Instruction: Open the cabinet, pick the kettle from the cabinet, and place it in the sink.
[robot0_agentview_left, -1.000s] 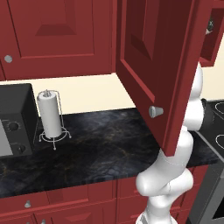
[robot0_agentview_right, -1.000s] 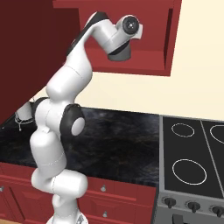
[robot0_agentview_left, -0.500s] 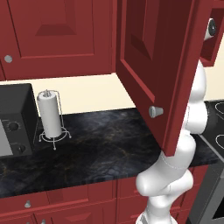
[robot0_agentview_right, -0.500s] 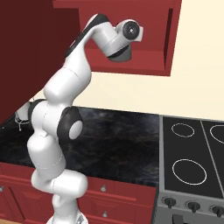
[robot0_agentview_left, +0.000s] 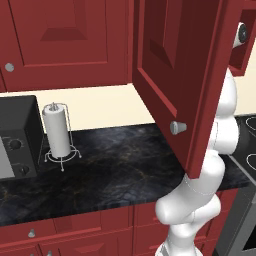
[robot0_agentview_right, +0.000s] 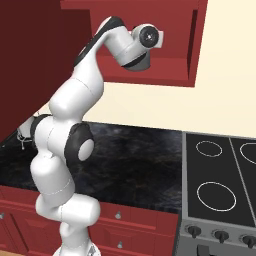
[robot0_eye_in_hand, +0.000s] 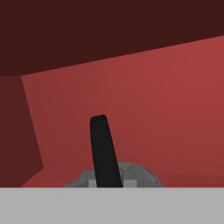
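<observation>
Dark speckled stone surface below, tall dark red wooden cabinet open — inside it, end effector close to the squat grey metal kettle's arched handle. Probably light, rigid, slippery; handle's the sensible hold.

dark red cabinet, black marbled counter, white paper towel roll, grey kettle.

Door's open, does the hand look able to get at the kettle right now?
Probably yes: the cabinet door stands swung wide, and the hand is already inside, shut, with the kettle right beneath it.
</observation>
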